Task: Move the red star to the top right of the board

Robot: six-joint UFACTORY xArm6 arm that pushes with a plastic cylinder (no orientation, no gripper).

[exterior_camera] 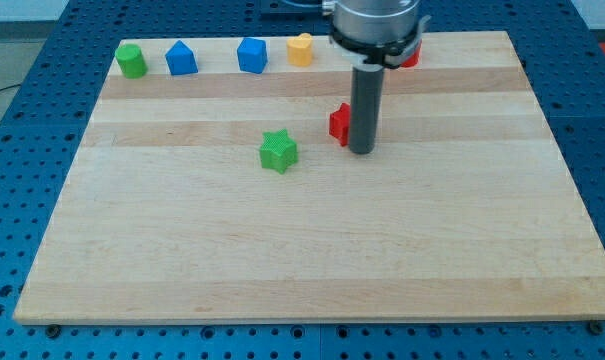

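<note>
Sitting a little above the middle of the board, the red star point(338, 123) is half hidden behind the dark rod, so only its left part shows; its shape cannot be made out fully. My tip point(361, 151) rests on the wood touching or just beside the star's right side, slightly below it in the view. No claw exists on this arm, only the straight rod, so nothing is held and nothing opens or closes.

To the star's lower left, near but apart, lies a green star point(278, 151). Behind the arm's grey housing near the view's top edge, a second red block point(411, 56) peeks out; its shape cannot be told. Left of that, along the top edge, stand a yellow block point(300, 49), a blue block point(252, 55), a blue block with a peaked top point(181, 58) and, furthest left, a green cylinder-like block point(132, 60), each apart from its neighbour.

All rest on the pale wooden worktop point(312, 260), which lies on a blue perforated base point(22, 150).
</note>
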